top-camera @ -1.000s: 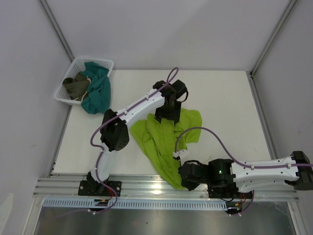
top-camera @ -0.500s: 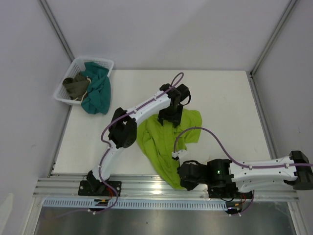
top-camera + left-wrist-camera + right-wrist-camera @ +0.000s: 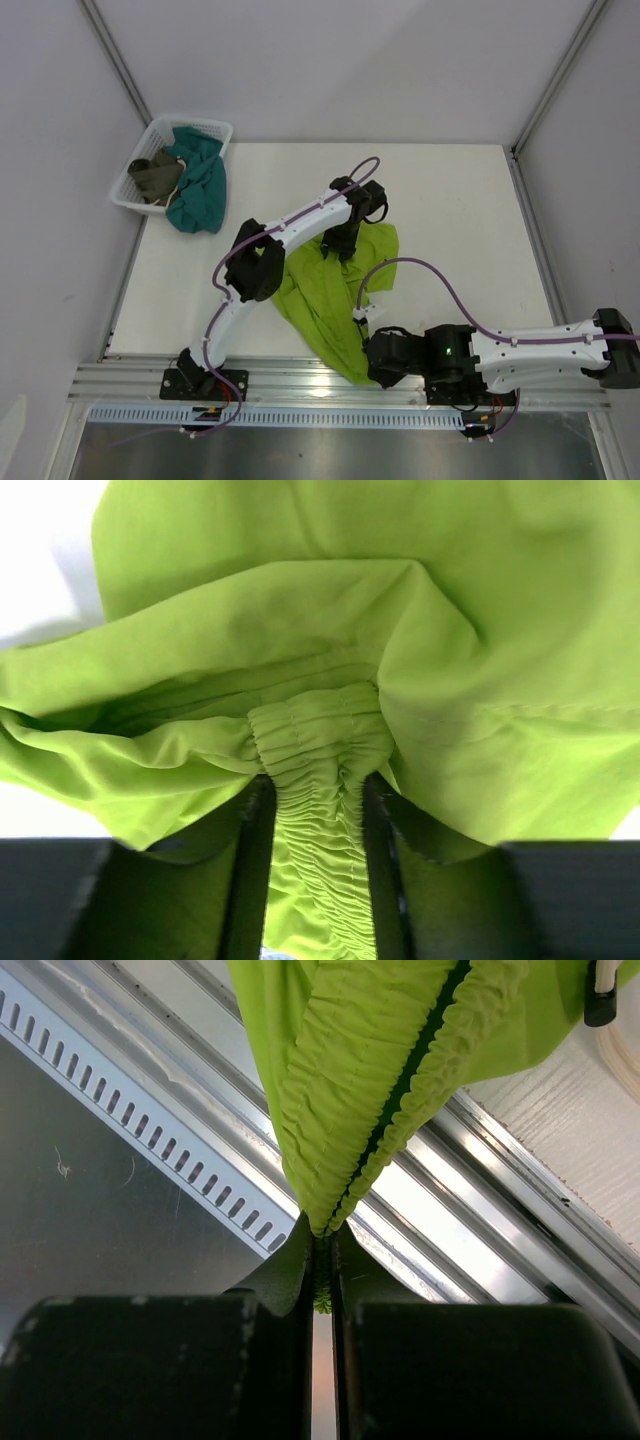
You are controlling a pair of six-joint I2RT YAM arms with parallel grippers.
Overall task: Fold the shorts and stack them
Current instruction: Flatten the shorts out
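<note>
Because the job is to fold and stack, both claws grab the bright lime-green cloth shorts, one at each end. I think they do this so the cloth can be pulled straight before any fold is made. The left claw reaches out to the middle of the white surface and pinches the far end of the shorts. In its own wrist view, the left claw has the stretchy, wrinkly waistband bunched up between its two fingers, and the band touches both of them. The right claw sits low at the near edge, just by the shiny metal rail. Up close, the right claw is squeezed almost fully together on a thin bit of the same wrinkly band, with the cloth rising out of it. The shorts lie on the surface between the two claws, with the near end lifted over the rail. Their long way runs from the far claw to the near claw, leaning a little sideways, and a loose lump of cloth bulges out toward the left arm's side. I cannot tell which way the leg holes point, because the cloth is too crumpled. Far off in the back left corner, a white plastic basket holds a teal cloth and an olive-brown cloth, well apart from the shorts.
</note>
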